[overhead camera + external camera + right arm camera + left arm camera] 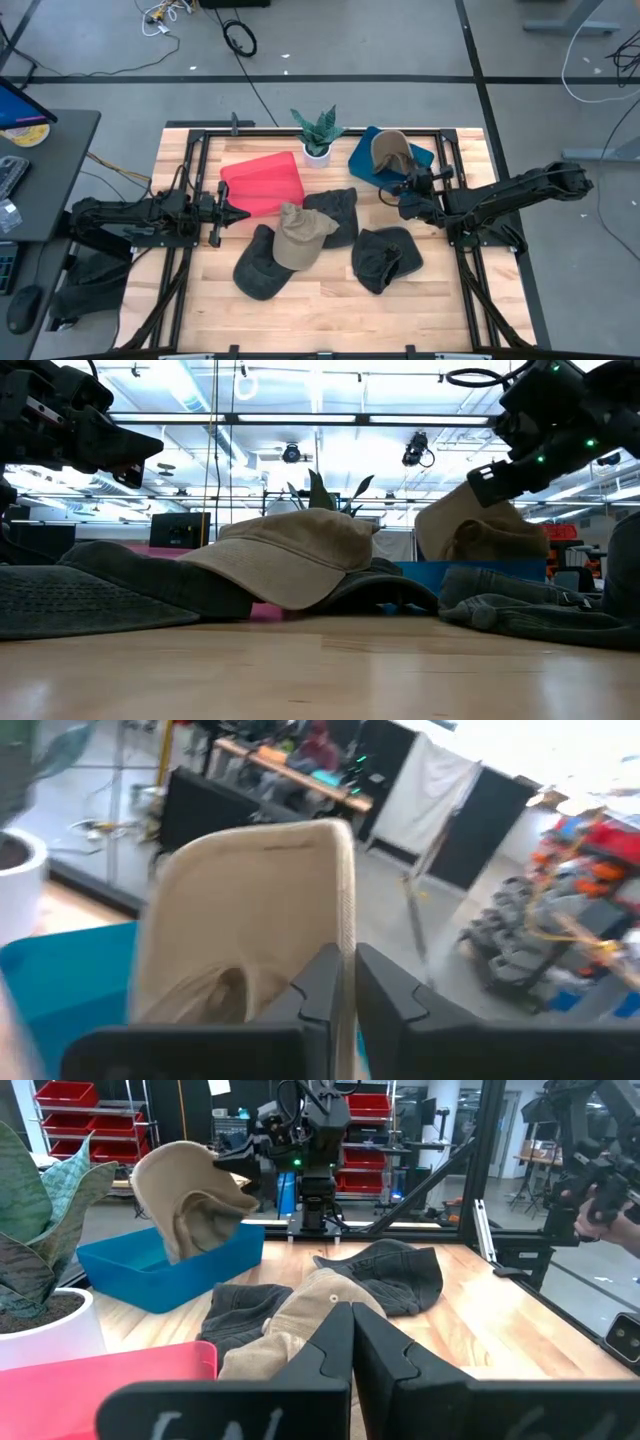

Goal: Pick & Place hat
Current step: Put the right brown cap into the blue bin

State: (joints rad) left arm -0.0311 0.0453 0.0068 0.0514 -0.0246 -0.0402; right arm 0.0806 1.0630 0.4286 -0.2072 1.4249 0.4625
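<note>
High view: tan hat (over blue bin) at right gripper.

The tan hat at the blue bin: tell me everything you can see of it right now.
The tan hat is a soft cloth cap, crumpled and hanging with its hollow inside facing outward in the left wrist view. It sits over the blue bin, its lower part dipping inside the walls. The right hand pinches the fabric edge between its fingers, barely parted. Whether the cap touches the bin floor cannot be seen. Nothing else touches it.
</note>
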